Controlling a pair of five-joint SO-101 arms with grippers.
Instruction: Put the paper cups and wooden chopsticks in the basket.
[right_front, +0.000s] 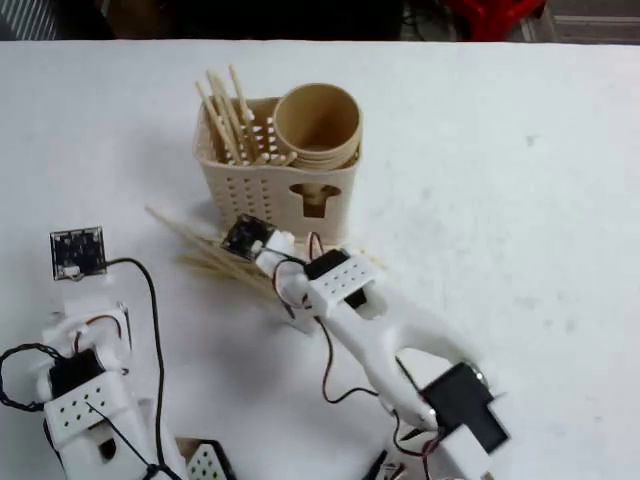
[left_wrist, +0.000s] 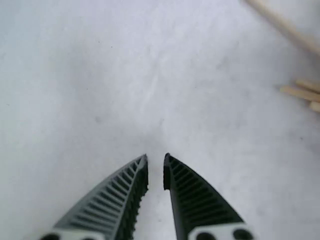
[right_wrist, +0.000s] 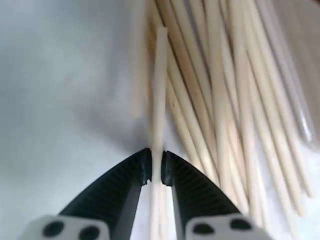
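Observation:
A cream perforated basket (right_front: 265, 190) stands at the table's middle back, holding stacked paper cups (right_front: 318, 125) and several upright wooden chopsticks (right_front: 228, 115). In front of it, loose chopsticks (right_front: 195, 245) lie fanned on the table. My right arm (right_front: 340, 285) leans over that pile, and my right gripper (right_wrist: 156, 167) is shut on one chopstick (right_wrist: 159, 100) at the edge of the bundle (right_wrist: 230, 100). My left gripper (left_wrist: 155, 160) hovers slightly open over bare table, nothing held, with a few chopstick ends (left_wrist: 300, 92) off to one side.
The left arm (right_front: 85, 380) sits at the near left corner with a black cable (right_front: 155, 330) looping beside it. White table (right_front: 500, 200) stretches open to the right of the basket. Dark clutter lies beyond the far edge.

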